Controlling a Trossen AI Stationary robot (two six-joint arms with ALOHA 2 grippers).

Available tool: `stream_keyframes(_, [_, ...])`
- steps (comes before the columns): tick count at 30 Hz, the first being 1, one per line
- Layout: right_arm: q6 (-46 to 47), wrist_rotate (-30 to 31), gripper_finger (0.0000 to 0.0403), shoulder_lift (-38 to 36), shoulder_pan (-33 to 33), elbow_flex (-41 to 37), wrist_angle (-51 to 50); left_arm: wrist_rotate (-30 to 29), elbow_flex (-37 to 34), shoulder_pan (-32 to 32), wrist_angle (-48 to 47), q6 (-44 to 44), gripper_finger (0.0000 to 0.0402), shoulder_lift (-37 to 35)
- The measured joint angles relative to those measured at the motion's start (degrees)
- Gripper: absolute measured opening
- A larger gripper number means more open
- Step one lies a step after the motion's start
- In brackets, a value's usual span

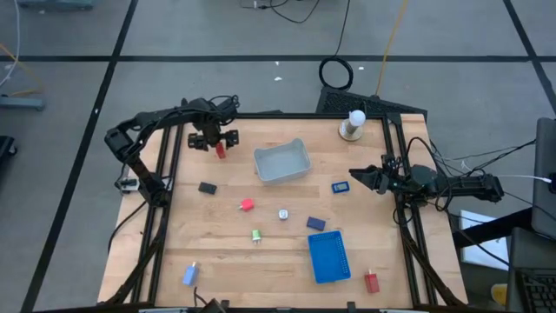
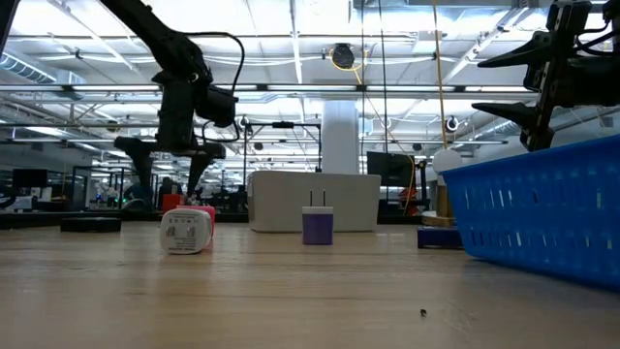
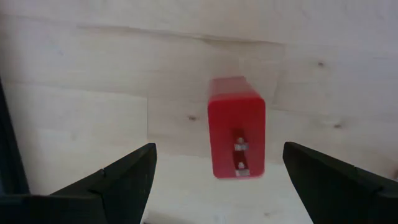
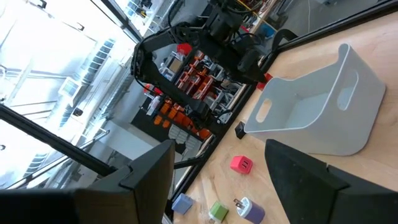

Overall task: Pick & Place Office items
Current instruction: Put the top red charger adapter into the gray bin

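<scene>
A red block (image 1: 221, 150) with two metal prongs lies on the table at the far left, left of the pale bin (image 1: 281, 162). My left gripper (image 1: 213, 139) hovers above the red block (image 3: 236, 127), open, a finger standing off each side of it. My right gripper (image 1: 356, 176) is open and empty at the right, next to a small blue piece (image 1: 340, 186). Loose on the table are a black piece (image 1: 207, 187), a pink-red one (image 1: 247, 205), a silver one (image 1: 283, 214), a dark blue one (image 1: 315, 223), a green one (image 1: 256, 235), a light blue one (image 1: 189, 275) and a red one (image 1: 372, 282).
The flat bright-blue tray (image 1: 328, 256) lies near the front right. A white cylinder-like object (image 1: 351, 124) stands at the far right. The bin also shows in the right wrist view (image 4: 317, 112). Small pieces lie at the front left and centre.
</scene>
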Motion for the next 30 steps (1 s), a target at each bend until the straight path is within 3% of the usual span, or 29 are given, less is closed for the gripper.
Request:
stream_keyframes(17, [2.3,0.0,0.0242,0.0,0.0,0.0,0.0,0.0,-7.3,0.1,12.8,-2.3,0.0349,0.0])
stream_keyframes(30, [2.3,0.4,0.0242,0.0,0.0,0.0,0.3,-0.2,-7.4,0.1,13.2,-1.1,0.0334,0.0])
